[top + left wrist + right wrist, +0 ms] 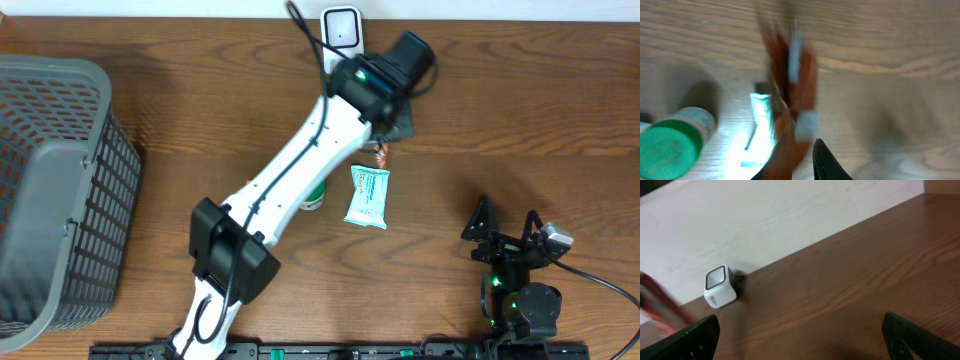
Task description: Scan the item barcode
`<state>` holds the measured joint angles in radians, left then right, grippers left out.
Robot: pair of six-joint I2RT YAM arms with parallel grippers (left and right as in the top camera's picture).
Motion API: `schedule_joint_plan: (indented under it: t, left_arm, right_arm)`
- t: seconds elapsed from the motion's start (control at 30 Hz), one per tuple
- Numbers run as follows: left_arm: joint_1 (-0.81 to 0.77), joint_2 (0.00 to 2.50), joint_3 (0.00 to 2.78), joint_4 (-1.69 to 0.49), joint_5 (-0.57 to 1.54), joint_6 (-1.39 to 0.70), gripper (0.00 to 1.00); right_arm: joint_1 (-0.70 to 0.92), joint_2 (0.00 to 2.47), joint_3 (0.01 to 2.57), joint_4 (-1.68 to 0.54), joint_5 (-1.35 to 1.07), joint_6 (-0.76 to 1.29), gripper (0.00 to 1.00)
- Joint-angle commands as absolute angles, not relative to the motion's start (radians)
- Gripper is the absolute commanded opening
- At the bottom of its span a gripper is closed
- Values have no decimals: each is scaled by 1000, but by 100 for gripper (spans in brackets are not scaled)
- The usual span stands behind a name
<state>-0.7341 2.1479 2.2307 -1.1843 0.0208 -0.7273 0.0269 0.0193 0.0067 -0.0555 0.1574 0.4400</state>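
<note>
The item (790, 85) is a thin brown-orange packet, smeared by motion in the left wrist view. It hangs from my left gripper (797, 167), whose one visible dark finger (827, 162) stands just right of it with a slight gap. From overhead, only an orange tip of the item (381, 155) shows below the left gripper (397, 128). The white cube scanner (341, 28) stands at the table's back edge, just left of that gripper, and also shows in the right wrist view (720, 286). My right gripper (510, 235) rests at the front right, wide open and empty (800, 330).
A teal-and-white packet (367, 196) lies on the table below the left gripper, beside a green-capped bottle (314, 196) partly under the arm. A grey mesh basket (60, 190) fills the left side. A pale wall runs behind the scanner.
</note>
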Motion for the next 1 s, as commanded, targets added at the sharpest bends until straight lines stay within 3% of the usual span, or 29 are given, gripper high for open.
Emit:
schedule_joint_plan:
  t: [0.0, 0.37, 0.7, 0.97]
  left_arm:
    - [-756, 2197, 2210, -1182, -31, -712, 16]
    - [-771, 2392, 2157, -1142, 64, -745, 12]
    - [-769, 2407, 2157, -1113, 41, -712, 12]
    - [-757, 2300, 2220, -1112, -77, -583, 21]
  right_arm:
    - [28, 18, 6, -58, 163, 437, 99]
    - [28, 18, 6, -58, 163, 437, 99]
    - [28, 18, 6, -57, 164, 437, 99]
    - [28, 18, 6, -57, 164, 437, 99]
